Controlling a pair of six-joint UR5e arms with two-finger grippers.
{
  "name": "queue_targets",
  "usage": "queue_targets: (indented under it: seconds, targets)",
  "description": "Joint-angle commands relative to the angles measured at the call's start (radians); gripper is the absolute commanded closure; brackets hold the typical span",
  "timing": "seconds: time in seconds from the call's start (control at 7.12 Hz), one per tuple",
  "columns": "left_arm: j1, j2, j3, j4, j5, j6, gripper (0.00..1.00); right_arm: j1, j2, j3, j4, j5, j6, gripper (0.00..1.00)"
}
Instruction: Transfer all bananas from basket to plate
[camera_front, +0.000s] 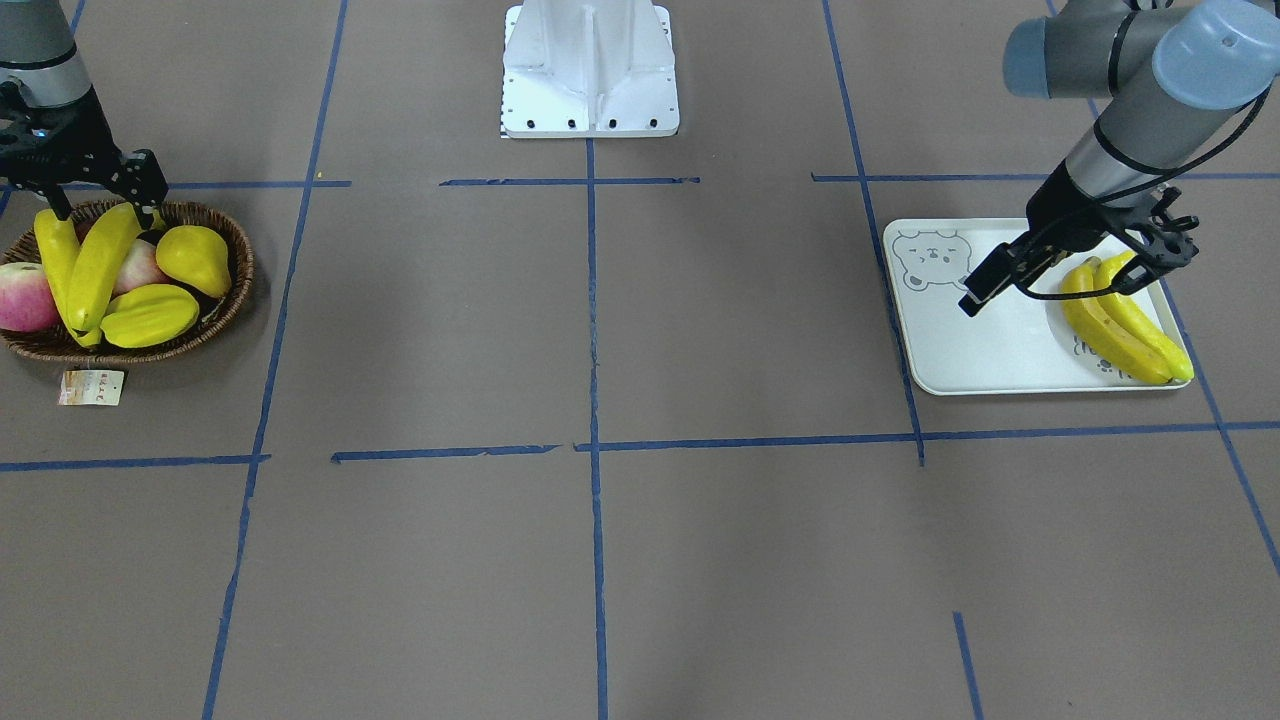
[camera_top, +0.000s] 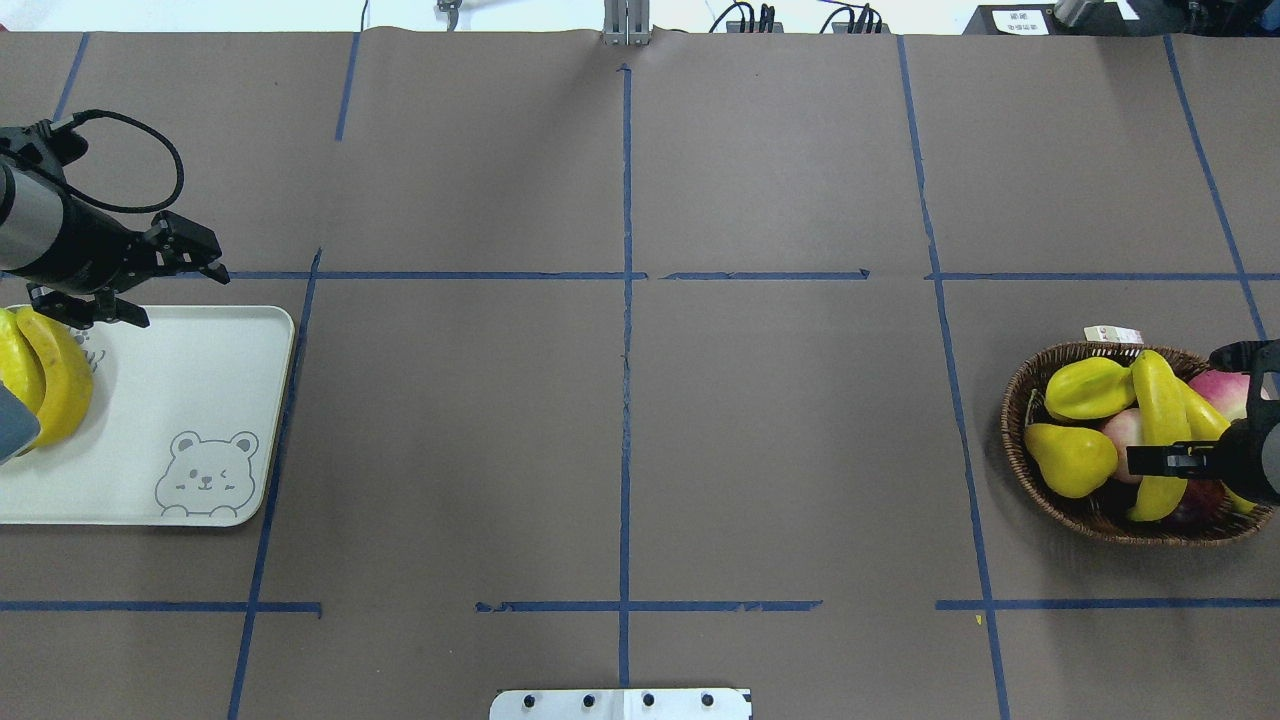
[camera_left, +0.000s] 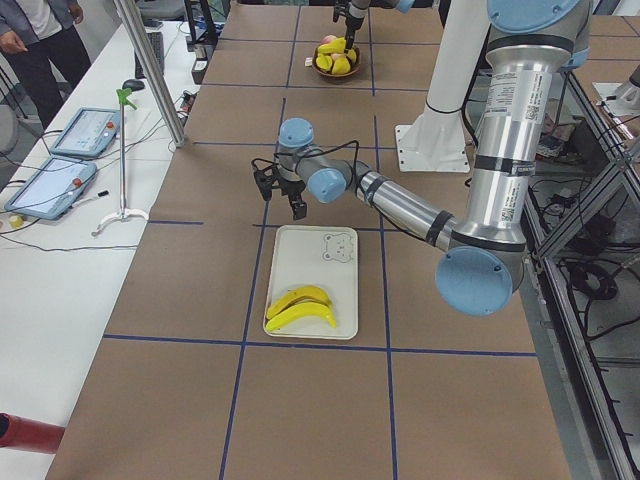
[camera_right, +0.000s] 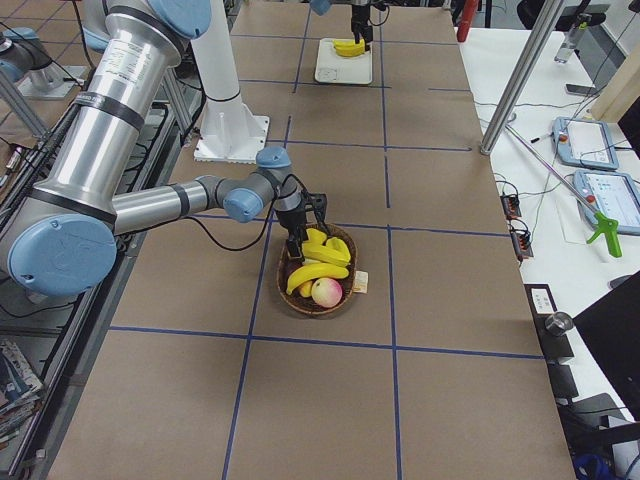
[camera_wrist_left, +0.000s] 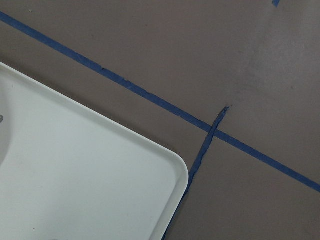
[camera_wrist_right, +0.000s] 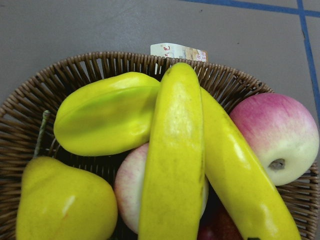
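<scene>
Overhead exterior shows the left gripper (camera_top: 183, 297) spread wide and empty above the plate (camera_top: 200, 400), which bears a drawn bear face (camera_top: 205, 475) and two bananas (camera_top: 50, 375). The right gripper (camera_front: 108, 212), also spread, straddles two more bananas (camera_top: 1160, 420) in the basket (camera_top: 1020, 400). The print on its paper tag (camera_top: 1113, 334) is unreadable.

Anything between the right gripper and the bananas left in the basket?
Nothing visible. The open right gripper hangs over the two bananas, which lie on top in the basket; starfruit and pear sit beside them.
</scene>
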Motion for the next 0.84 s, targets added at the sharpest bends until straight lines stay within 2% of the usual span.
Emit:
queue_targets:
  seconds: [0.0,0.14,0.56,0.7]
  targets:
    - [0.000,0.001,0.000,0.000,0.000,0.000,0.00,-0.022,0.004,-0.002,-0.038,-0.012,0.003,0.25]
    - [0.000,0.001,0.001,0.000,0.002,0.000,0.00,-0.025,0.005,-0.002,-0.038,-0.012,0.003,0.35]
    - [0.000,0.003,0.001,0.000,0.000,0.001,0.00,-0.030,0.018,-0.005,-0.040,-0.012,0.003,0.57]
    - [0.000,0.003,0.001,0.000,0.000,0.001,0.00,-0.030,0.021,-0.007,-0.040,-0.012,0.003,0.73]
